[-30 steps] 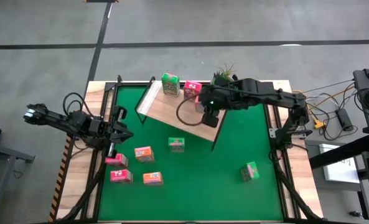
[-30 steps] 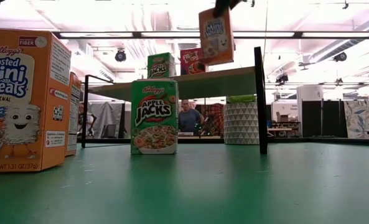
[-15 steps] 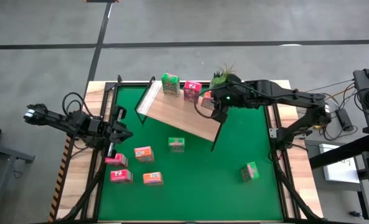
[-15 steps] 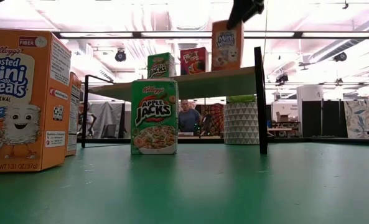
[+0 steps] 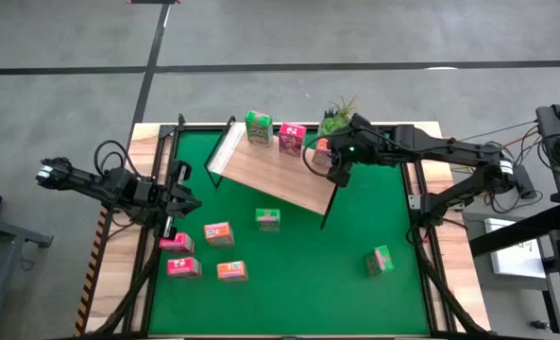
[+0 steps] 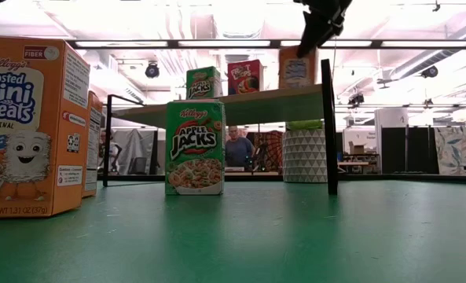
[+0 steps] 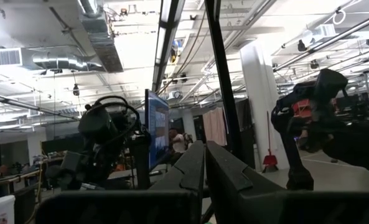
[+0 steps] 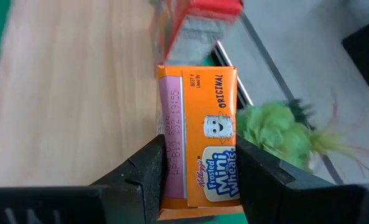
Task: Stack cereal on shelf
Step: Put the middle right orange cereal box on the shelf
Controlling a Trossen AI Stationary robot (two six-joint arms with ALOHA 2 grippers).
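Right gripper (image 8: 196, 180): your fingers clamp an orange cereal box (image 8: 200, 134) over the shelf's (image 5: 280, 175) far right corner, beside the potted plant (image 5: 336, 115) | shelf already carries a green box (image 5: 258, 127) and a pink-red box (image 5: 292, 138) | left gripper (image 7: 204, 165): pressed closed, parked at the table's left edge.

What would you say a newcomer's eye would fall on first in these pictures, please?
Probably the right claw, shut on an orange Frosted Mini-Wheats box and holding it at the wooden shelf, next to the pink-red box and green box already standing there. In the low view, a big orange box looms at the left, with a green Apple Jacks box standing mid-table. The left claw waits shut at the table's left edge.
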